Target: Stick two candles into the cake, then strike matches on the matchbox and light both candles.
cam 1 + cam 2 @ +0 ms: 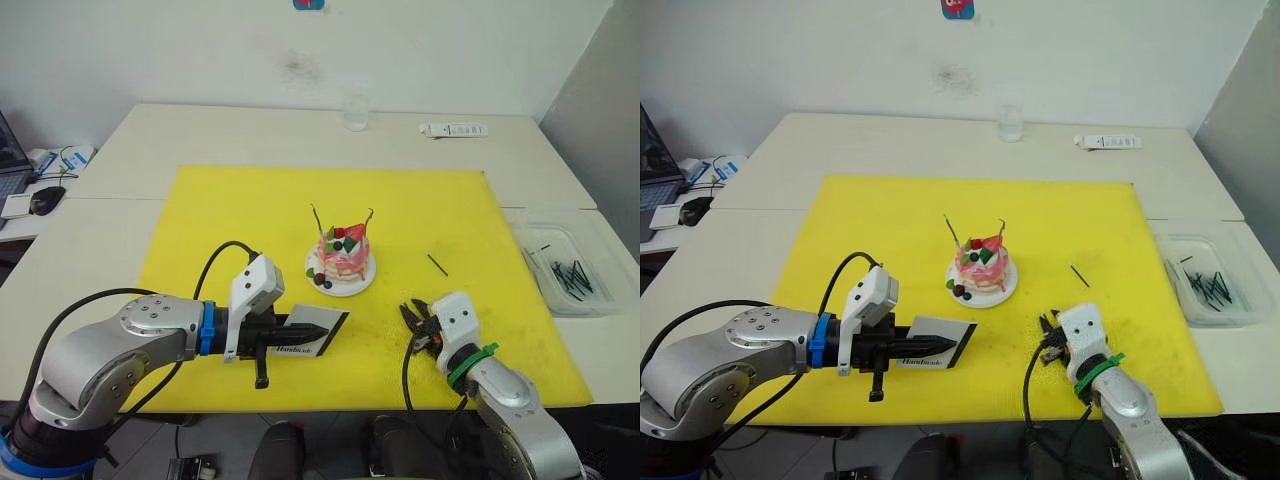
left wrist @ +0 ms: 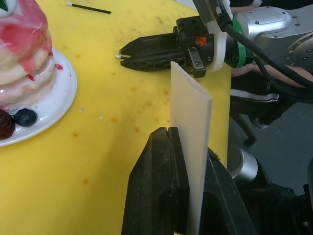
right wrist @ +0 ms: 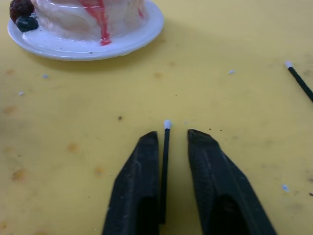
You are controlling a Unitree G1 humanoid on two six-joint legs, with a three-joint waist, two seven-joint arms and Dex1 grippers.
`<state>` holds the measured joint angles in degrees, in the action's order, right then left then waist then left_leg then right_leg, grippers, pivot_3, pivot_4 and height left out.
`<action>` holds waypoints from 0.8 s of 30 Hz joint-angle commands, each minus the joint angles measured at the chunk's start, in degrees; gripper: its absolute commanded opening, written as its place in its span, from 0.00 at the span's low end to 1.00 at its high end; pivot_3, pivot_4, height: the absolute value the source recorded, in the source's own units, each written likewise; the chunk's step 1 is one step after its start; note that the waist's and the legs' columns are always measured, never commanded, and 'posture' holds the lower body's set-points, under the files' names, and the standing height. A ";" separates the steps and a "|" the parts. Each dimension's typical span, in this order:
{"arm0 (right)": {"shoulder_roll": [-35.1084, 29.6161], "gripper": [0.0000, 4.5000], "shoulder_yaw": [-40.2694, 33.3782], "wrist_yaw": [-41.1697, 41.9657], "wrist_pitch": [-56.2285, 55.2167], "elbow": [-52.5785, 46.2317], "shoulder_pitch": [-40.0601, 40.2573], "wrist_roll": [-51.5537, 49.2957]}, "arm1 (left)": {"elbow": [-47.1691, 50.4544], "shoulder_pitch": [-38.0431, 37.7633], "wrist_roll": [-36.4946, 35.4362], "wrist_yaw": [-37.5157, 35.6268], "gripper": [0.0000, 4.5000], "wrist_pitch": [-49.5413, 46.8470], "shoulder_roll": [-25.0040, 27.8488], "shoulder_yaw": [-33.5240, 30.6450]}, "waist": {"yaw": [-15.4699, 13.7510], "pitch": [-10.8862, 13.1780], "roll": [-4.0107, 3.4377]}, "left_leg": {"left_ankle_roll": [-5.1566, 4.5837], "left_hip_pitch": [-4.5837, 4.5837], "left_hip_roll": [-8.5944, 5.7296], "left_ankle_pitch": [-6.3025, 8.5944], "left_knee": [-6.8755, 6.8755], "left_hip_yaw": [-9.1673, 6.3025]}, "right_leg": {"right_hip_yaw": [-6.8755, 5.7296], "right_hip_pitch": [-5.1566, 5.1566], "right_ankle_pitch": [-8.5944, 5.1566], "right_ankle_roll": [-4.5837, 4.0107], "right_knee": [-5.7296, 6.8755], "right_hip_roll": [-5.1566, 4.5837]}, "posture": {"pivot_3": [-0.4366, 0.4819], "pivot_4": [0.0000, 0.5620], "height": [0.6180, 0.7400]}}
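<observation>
On the yellow mat [image 1: 240, 215], centre, you have the cake [image 1: 343, 257] — small, round, pink-and-white layers, strawberry, dark berries and a green leaf on top, sitting on a white plate [image 1: 360, 283]. Both candles [image 1: 316, 219] stand in the cake: thin, dark, slightly curved sticks, one at each side of the top.

L gripper [image 1: 310, 328] is clamped on the matchbox [image 2: 190, 122] — flat, white, black lettering on its face, held edge-up just above the mat, near the cake's front-left.

R gripper [image 3: 168, 142] sits front-right of the cake, low over the mat. Fingers are slightly apart w/ a match [image 3: 165, 161] between them: thin dark stick, white tip pointing toward the plate. It lies against one finger; grip on the other side cannot be confirmed.

A second match [image 1: 437, 263] lies loose on the mat, right of the cake. More dark matches rest in the clear tray [image 1: 560, 262] off the mat's right edge.
</observation>
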<state>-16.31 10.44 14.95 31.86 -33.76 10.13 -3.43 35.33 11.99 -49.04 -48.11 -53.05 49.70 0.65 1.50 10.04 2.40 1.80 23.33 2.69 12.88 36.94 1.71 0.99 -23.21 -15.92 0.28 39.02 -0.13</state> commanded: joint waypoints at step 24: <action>-6.83 0.00 -3.35 9.51 -3.96 0.19 -4.89 -5.21 | -2.79 3.51 2.13 5.53 0.00 1.36 -7.12 0.09 | 0.01 -0.01 0.01 | 0.00 0.01 -0.02 0.00 0.00 -0.02 | 0.00 0.00 0.01 -0.01 -0.01 0.07 | 0.48 0.27 1.00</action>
<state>-23.74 6.99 24.84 31.48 -34.77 6.17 -9.54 31.82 14.47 -47.07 -43.03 -52.10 43.01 0.80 1.51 10.03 2.41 1.80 23.34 2.67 12.88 36.94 1.70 1.00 -23.21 -15.92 0.27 39.00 -0.06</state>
